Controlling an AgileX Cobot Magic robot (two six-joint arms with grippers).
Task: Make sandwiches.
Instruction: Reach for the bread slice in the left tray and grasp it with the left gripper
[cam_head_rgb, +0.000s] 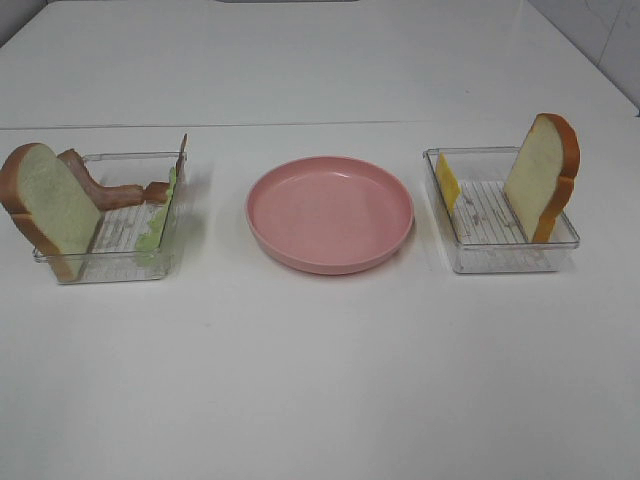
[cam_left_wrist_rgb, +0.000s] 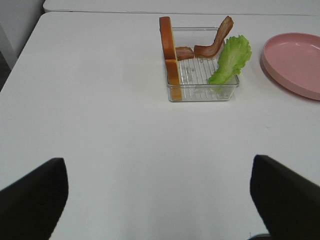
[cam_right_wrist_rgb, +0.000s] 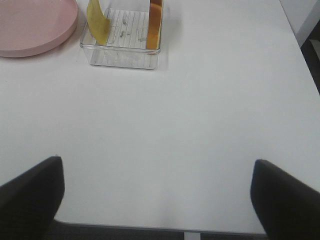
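Observation:
The sandwich parts lie in two clear trays. The left tray (cam_head_rgb: 120, 262) holds a bread slice (cam_head_rgb: 50, 200) leaning on its left wall, bacon strips (cam_head_rgb: 100, 185) and a lettuce sheet (cam_head_rgb: 158, 222); they also show in the left wrist view: bread (cam_left_wrist_rgb: 169, 52), bacon (cam_left_wrist_rgb: 212, 42), lettuce (cam_left_wrist_rgb: 230, 59). The right tray (cam_head_rgb: 500, 255) holds a cheese slice (cam_head_rgb: 447, 182) and a bread slice (cam_head_rgb: 542, 175); the right wrist view shows the cheese (cam_right_wrist_rgb: 97, 20) and the bread (cam_right_wrist_rgb: 155, 22). My left gripper (cam_left_wrist_rgb: 160, 200) and right gripper (cam_right_wrist_rgb: 157, 200) are open, empty and far from the trays. Neither shows in the high view.
A round pink plate (cam_head_rgb: 330, 213) sits empty between the two trays; its edge shows in the left wrist view (cam_left_wrist_rgb: 295, 60) and in the right wrist view (cam_right_wrist_rgb: 35, 25). The table top is white, with a seam across the back.

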